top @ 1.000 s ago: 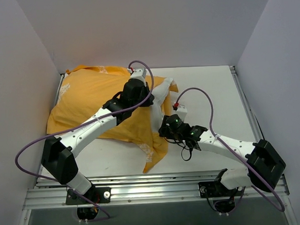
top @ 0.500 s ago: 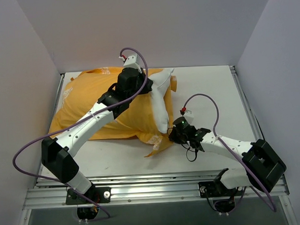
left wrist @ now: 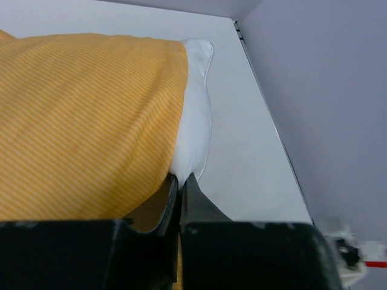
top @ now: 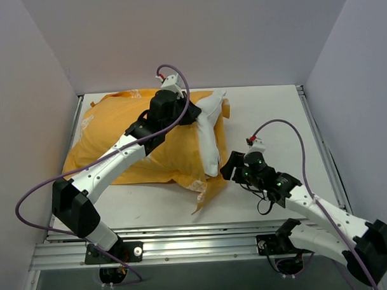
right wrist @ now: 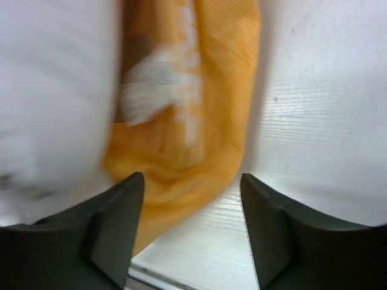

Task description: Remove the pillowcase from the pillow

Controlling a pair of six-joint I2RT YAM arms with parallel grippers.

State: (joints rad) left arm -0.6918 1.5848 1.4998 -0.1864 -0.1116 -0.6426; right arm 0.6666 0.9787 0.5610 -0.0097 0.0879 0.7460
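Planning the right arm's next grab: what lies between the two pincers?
The exposed white end of the pillow lies between the shut left pincer and the open right pincer, seen in the top view.

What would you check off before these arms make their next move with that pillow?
1. Left tool shut on the white edge of the pillow: ok.
2. It pinches pillow only, no orange fabric: cannot tell.
3. Right tool open and empty: ok.
4. Loose edge of the pillowcase lies just ahead of the right tool: ok.
5. Pillow free of pillowcase: not ok, only one white end shows.
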